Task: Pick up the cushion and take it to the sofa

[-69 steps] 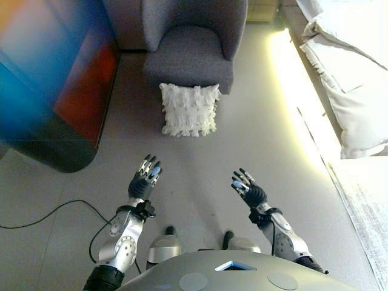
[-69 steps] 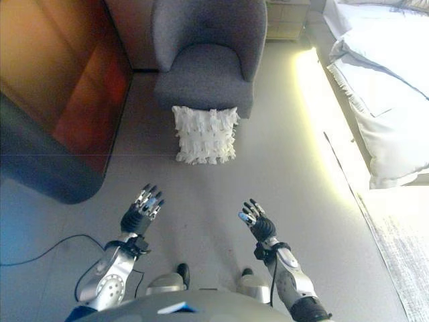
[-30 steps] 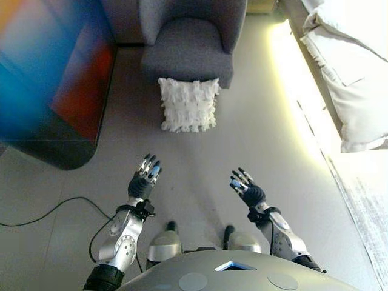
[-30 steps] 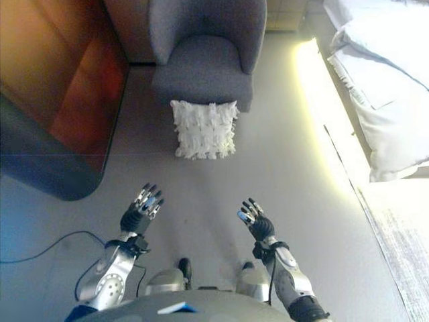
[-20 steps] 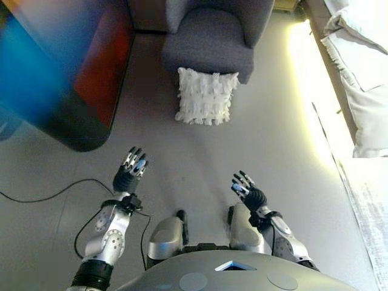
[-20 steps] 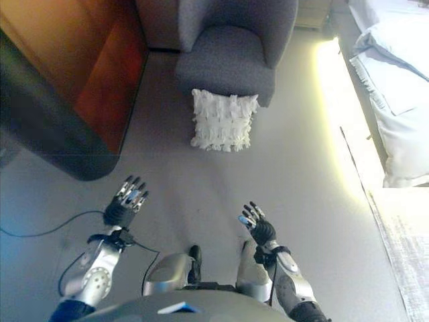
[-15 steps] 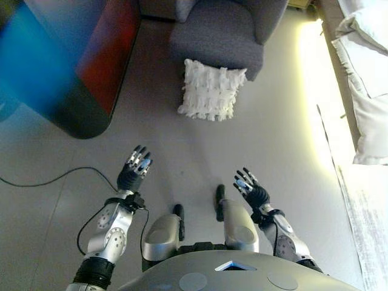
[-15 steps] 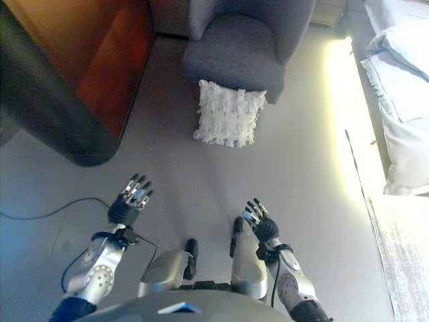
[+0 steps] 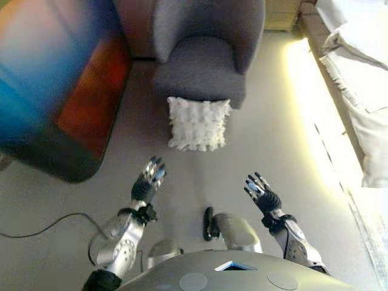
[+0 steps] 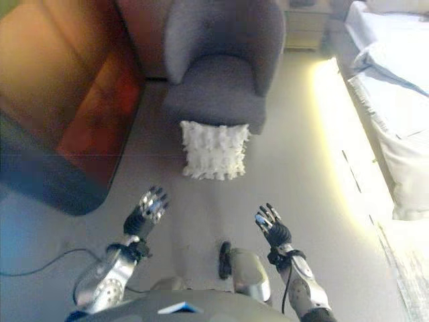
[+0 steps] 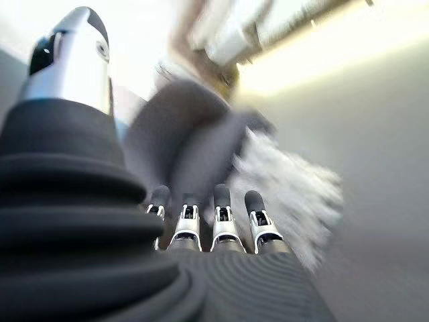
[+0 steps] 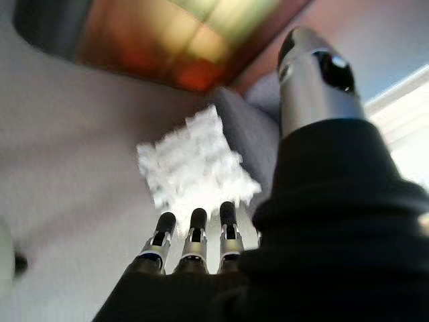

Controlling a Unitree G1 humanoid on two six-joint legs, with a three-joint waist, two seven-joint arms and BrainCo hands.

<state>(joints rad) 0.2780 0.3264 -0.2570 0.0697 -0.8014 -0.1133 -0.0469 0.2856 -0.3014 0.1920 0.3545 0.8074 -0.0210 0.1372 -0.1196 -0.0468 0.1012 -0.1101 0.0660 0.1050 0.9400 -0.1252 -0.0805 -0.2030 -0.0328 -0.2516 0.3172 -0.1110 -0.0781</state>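
Both hands, left hand (image 9: 148, 180) and right hand (image 9: 262, 195), spread empty; white ruffled square cushion (image 9: 198, 123) leaning against grey upholstered armchair (image 9: 203, 51) might topple if nudged.

Silver-grey arms, dark-tipped silver fingers (image 9: 153, 171)

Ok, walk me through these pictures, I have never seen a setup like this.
This is a two-legged robot looking down at a floor. Two pictures come from its head camera, two from cameras on its wrists. The left hand and right hand are raised, fingers straight, holding nothing. Ahead, a white ruffled cushion stands on the floor against the front of a grey armchair. White bedding lies to the right. Each wrist picture looks past its own fingers toward the cushion.
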